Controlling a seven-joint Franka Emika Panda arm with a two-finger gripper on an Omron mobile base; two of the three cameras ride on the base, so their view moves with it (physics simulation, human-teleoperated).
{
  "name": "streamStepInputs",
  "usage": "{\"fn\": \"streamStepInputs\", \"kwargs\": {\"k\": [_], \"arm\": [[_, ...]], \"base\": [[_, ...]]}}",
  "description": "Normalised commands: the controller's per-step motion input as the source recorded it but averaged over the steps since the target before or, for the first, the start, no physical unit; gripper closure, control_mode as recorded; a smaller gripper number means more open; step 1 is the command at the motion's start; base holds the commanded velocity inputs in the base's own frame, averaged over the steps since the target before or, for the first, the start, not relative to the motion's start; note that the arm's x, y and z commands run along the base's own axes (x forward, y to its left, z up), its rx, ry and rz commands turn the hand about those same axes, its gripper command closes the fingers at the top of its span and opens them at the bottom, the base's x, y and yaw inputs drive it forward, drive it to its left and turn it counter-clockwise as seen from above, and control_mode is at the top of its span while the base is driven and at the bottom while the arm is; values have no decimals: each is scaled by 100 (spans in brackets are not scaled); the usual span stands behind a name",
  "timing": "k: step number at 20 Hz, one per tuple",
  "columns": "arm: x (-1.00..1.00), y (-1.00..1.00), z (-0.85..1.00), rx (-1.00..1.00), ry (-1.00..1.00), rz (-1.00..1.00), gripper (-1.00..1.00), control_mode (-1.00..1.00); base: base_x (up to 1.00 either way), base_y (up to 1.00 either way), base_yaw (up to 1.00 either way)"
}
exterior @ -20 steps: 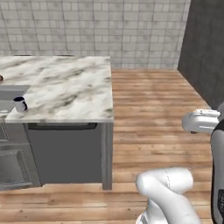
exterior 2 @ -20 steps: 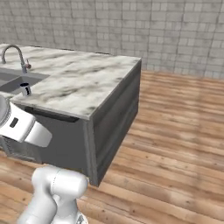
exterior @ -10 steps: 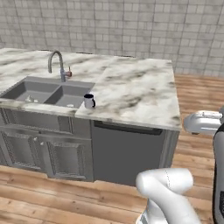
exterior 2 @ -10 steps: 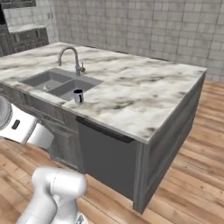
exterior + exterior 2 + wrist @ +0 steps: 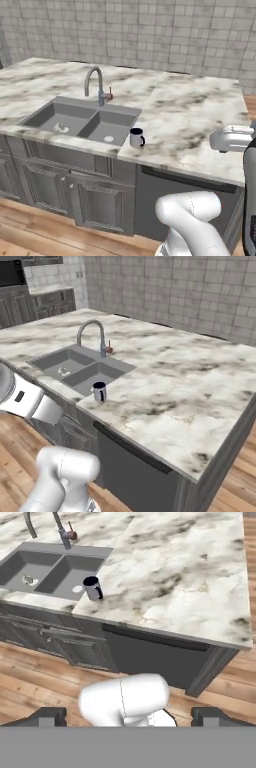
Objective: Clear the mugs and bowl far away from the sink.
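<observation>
Gripper [image 5: 128, 717] fingertips spread wide apart, empty; mug [image 5: 92, 588] well beyond.

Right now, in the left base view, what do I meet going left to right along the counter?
Left basin of the sink → tap → mug → bare marble counter.

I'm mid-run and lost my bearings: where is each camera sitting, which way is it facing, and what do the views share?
Left base view: behind the arm's left, looking down over the sink and mug; white arm at lower right.
Right base view: behind the arm's right, same counter; arm at lower left.
Hand view: on the hand, well back from the counter, looking along the tool; its spread fingertips at the bottom.
All three share the sink, tap and mug.
</observation>
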Motion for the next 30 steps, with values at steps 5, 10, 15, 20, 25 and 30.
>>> {"fn": "streamStepInputs", "kwargs": {"k": [5, 10, 15, 20, 25, 30], "arm": [[0, 0, 0, 0, 0, 0, -100, 100], [0, 0, 0, 0, 0, 0, -100, 100], [0, 0, 0, 0, 0, 0, -100, 100], [0, 0, 0, 0, 0, 0, -100, 100], [31, 0, -18, 0, 5, 12, -100, -100], [43, -14, -8, 0, 19, 34, -100, -100]], "base": [[100, 1, 17], [100, 12, 16], [71, 12, 37], [82, 16, 49], [52, 12, 21], [0, 0, 0]]}}
